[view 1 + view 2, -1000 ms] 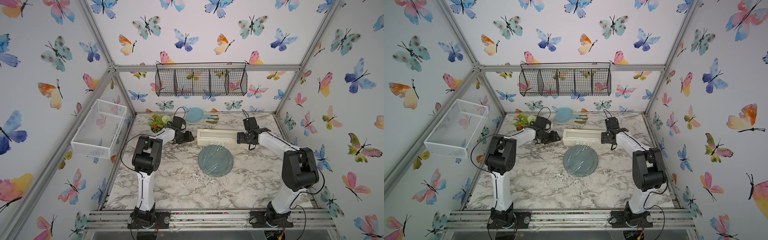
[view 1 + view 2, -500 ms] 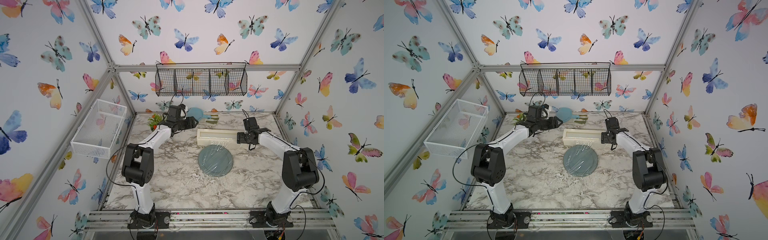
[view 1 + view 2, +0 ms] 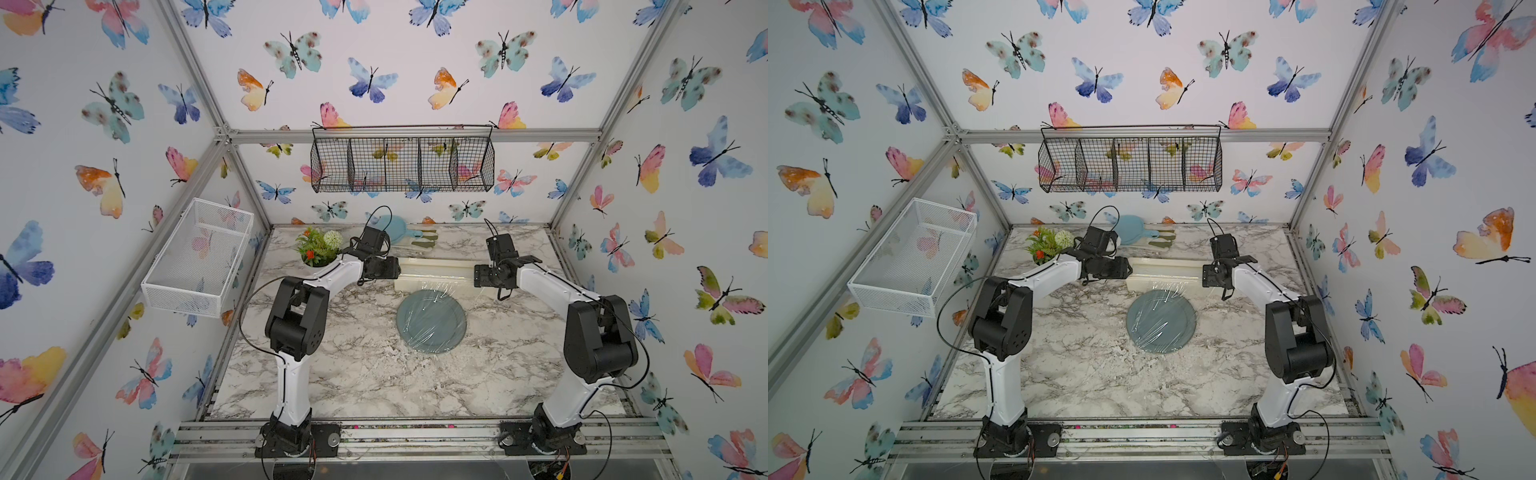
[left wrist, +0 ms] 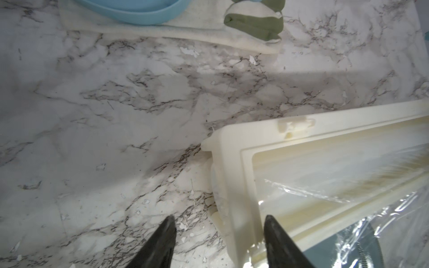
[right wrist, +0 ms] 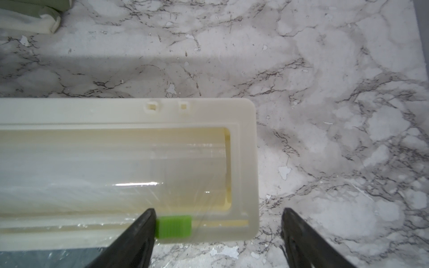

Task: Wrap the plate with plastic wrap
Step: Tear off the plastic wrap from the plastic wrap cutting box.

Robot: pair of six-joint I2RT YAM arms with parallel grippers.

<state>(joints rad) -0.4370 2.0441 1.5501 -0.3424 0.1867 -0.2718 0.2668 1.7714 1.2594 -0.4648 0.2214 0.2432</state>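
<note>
Marble tabletop (image 3: pixel 365 374) bears plate (image 3: pixel 430 322); butterfly-papered walls (image 3: pixel 415 83); black wire basket (image 3: pixel 402 164) hanging.

Grey-blue plate (image 3: pixel 431 322), cream dispenser (image 3: pixel 432 268), green slider (image 5: pixel 173 227)

Dispenser box (image 3: pixel 436 272) hemmed in
Bare marble tabletop (image 3: pixel 457 248) behind it; plate (image 3: pixel 431 322) just in front; left gripper (image 4: pixel 218 217) and right gripper (image 5: pixel 218 210) at its ends.
</note>
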